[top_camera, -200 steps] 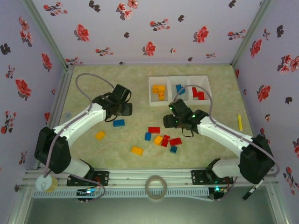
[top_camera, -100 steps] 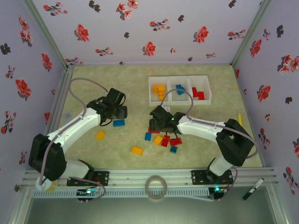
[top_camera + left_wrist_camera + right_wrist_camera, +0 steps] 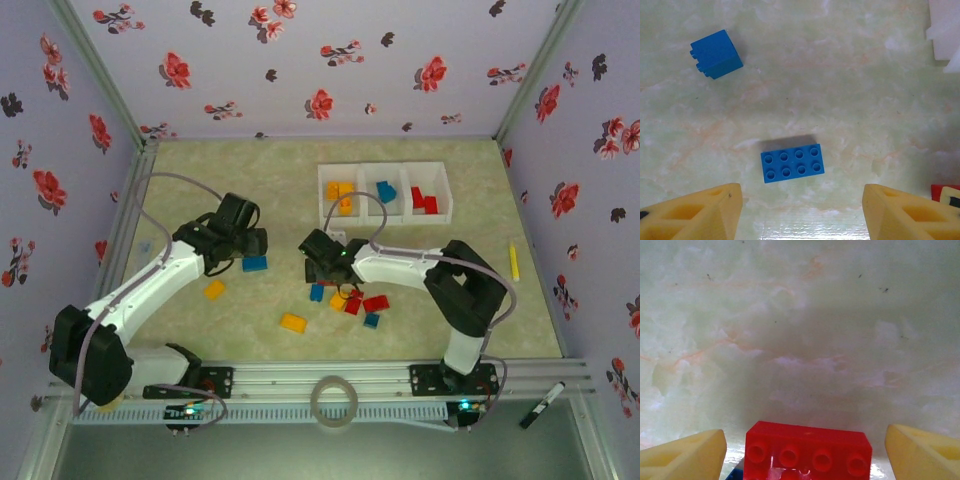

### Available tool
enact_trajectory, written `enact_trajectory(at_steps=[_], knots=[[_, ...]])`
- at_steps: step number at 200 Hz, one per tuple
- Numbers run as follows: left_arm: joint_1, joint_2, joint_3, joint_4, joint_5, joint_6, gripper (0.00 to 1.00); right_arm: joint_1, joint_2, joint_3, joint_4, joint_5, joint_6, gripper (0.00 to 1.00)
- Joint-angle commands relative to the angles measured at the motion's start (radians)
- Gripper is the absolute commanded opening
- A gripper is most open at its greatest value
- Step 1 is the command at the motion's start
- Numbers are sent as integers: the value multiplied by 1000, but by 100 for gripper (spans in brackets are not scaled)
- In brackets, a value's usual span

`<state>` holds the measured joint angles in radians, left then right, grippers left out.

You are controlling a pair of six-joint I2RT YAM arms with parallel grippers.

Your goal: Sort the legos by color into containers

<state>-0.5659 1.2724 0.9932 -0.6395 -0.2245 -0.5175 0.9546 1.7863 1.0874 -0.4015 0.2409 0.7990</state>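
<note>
Two pincers hung over a pale green table (image 3: 190,190) that looked like smooth marble. On the left, the left pincer (image 3: 250,248) was partly open and held nothing. Its yellow fingertips (image 3: 700,212) stood apart. A flat blue brick (image 3: 792,163) with eight round bumps lay on the table between them and a bit ahead, touching neither. A small blue cube (image 3: 716,53) lay farther off. Near that pincer a lone orange brick (image 3: 213,290) lay by itself. A long orange brick (image 3: 293,322) lay closer to the front edge.

In the middle was a little heap (image 3: 355,303) of red, orange and blue bricks, close together. The right pincer (image 3: 322,262) hung at the left end of it, open wide. A shiny red brick (image 3: 807,450) with a row of four bumps sat between its fingertips with a gap on each side, so it gripped nothing.

Farther back and to the right stood the white tray (image 3: 385,165), thin plastic with three square boxes in a row. The left box held orange bricks (image 3: 341,196), the middle one blue bricks (image 3: 384,190), the right one red bricks (image 3: 424,199).

Far right, a yellow pen (image 3: 513,262) lay on the table. By the front rail lay a roll of tape (image 3: 333,400) and a black marker (image 3: 545,405).
</note>
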Motion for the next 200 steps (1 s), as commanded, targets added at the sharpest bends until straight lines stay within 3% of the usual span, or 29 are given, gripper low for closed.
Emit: enact_trajectory(at_steps=[1, 60, 155, 200], knots=[[9, -28, -13, 0, -1, 0, 65, 15, 24, 28, -42, 38, 43, 83], [11, -38, -19, -3, 2, -1, 65, 15, 34, 24, -63, 57, 62, 79], [12, -59, -23, -17, 2, -12, 65, 12, 45, 37, -72, 48, 30, 58], [12, -75, -18, -20, 14, -18, 66, -77, -53, 51, -104, 79, -63, 52]])
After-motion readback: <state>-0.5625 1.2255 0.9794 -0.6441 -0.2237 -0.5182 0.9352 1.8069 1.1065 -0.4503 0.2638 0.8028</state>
